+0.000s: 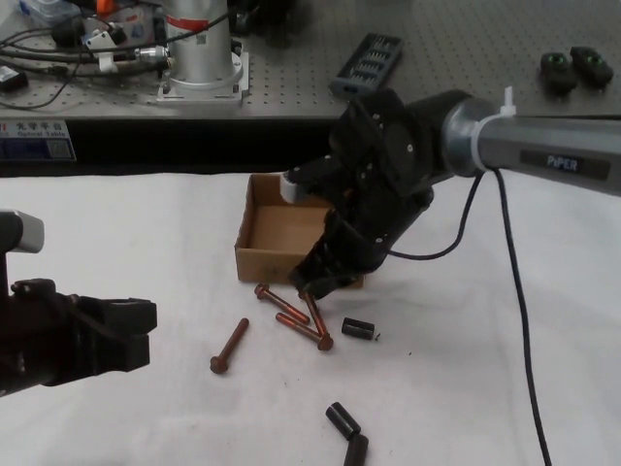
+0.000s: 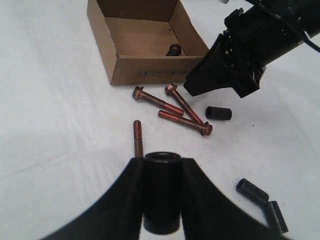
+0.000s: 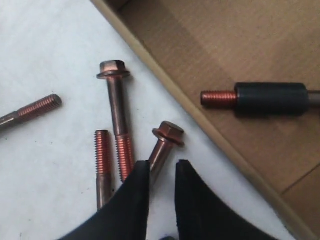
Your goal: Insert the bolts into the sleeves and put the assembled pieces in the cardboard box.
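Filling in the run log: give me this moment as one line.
left tool: shut on sleeve | right tool: open, over loose bolts by cardboard box | inside: one assembled piece

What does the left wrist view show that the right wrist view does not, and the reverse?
Left wrist view: the left gripper shut on a black sleeve, three loose sleeves on the white cloth, and the right gripper from outside. Right wrist view: the threaded end sticking out of the sleeve of the assembled piece. Both: the cardboard box, loose bolts and the assembled piece inside the box.
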